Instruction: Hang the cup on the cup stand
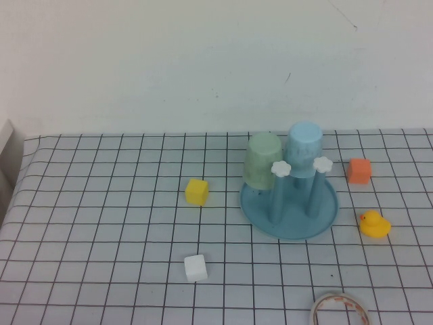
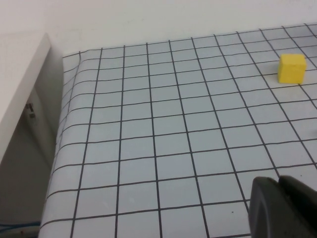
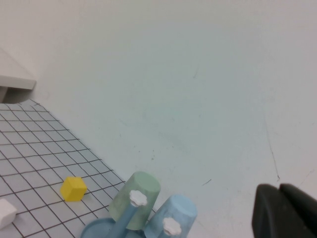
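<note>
Sky-blue cup (image 1: 305, 149) already upside down over a rear peg of cup stand (image 1: 289, 215), beside green cup (image 1: 262, 161). Right gripper (image 3: 286, 210) nearer, raised, clenched; left gripper (image 2: 282, 207) clenched, low near table's left edge.

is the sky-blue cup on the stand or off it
On: the cup sits upside down over a rear peg of the cup stand, beside the green cup.

The cup (image 1: 305, 149) is light sky blue, the second cup (image 1: 262, 161) pale green. The stand (image 1: 289, 208) is blue with white flower caps (image 1: 281, 168). The cloth (image 1: 101, 223) is pale grey, gridded in black. One block (image 1: 197, 191) is yellow, one (image 1: 195, 268) white, one (image 1: 359, 170) orange; the duck (image 1: 374, 224) is yellow. The left gripper (image 2: 282, 208) and right gripper (image 3: 285, 212) are black.
</note>
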Action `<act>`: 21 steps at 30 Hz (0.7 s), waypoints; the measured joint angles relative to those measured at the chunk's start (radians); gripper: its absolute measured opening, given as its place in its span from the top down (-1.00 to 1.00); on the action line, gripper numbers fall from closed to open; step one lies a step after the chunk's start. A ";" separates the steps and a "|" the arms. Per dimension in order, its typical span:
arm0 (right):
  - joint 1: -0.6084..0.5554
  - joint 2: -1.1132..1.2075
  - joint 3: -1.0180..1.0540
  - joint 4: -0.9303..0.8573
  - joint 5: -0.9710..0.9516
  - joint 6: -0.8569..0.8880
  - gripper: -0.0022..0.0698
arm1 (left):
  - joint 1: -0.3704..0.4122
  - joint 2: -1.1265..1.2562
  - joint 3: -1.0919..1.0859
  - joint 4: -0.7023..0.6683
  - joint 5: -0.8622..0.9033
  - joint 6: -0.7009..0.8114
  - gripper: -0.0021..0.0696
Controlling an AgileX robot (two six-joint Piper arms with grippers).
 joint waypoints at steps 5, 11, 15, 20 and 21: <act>0.000 0.000 0.000 0.000 0.000 0.000 0.94 | -0.011 0.000 0.000 0.002 0.000 0.000 0.94; 0.000 0.000 0.000 0.000 0.000 0.000 0.94 | -0.011 0.000 0.000 0.004 0.000 0.000 0.94; 0.000 0.000 0.000 0.000 0.000 0.000 0.94 | -0.011 0.000 0.000 0.004 -0.002 0.000 0.94; 0.000 0.000 0.000 0.000 0.000 0.000 0.94 | -0.011 -0.002 0.000 0.004 -0.004 -0.002 0.94; 0.000 0.000 0.000 0.000 0.000 0.000 0.94 | -0.011 -0.002 0.000 0.004 -0.004 -0.002 0.94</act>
